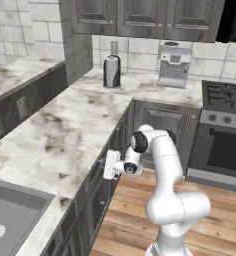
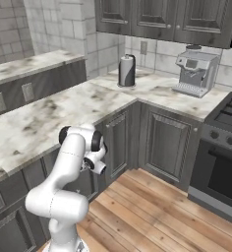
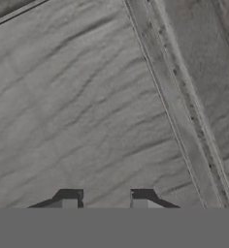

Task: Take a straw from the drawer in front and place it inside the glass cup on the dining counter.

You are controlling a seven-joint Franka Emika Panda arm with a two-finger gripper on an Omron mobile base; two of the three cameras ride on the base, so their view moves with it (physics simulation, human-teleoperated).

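The white-and-grey marbled L-shaped worktop surface [image 1: 65, 125] runs along the left of the left base view and turns along the back wall, over a row of dark-grey panelled cabinet fronts [image 2: 164, 142]. Below lies the warm brown wooden plank floor [image 2: 152, 216]. At the right stands a dark stove with an oven door [image 1: 222, 145]. A grey sink basin [image 1: 10, 215] is set into the surface at the lower left of the left base view.

The white jointed robot arm [image 1: 165, 170] bends from its base toward the cabinet fronts under the surface, its hand close against them. On the back stretch of the surface stand a silvery coffee machine [image 1: 174, 65] and, well to its left, a tall silvery canister with a dark top [image 1: 112, 71].

In the hand view the pincer [image 3: 106, 201] points at a flat grey, faintly streaked panel face [image 3: 77, 111] with a raised moulded border strip [image 3: 177, 104] running slantwise along the right. The two small dark finger tips [image 3: 68, 197] stand apart with a clear gap between them, and nothing lies in that gap.

The thin pale-yellow straw cannot be made out; the cabinet fronts appear closed, and I cannot tell which is the drawer.
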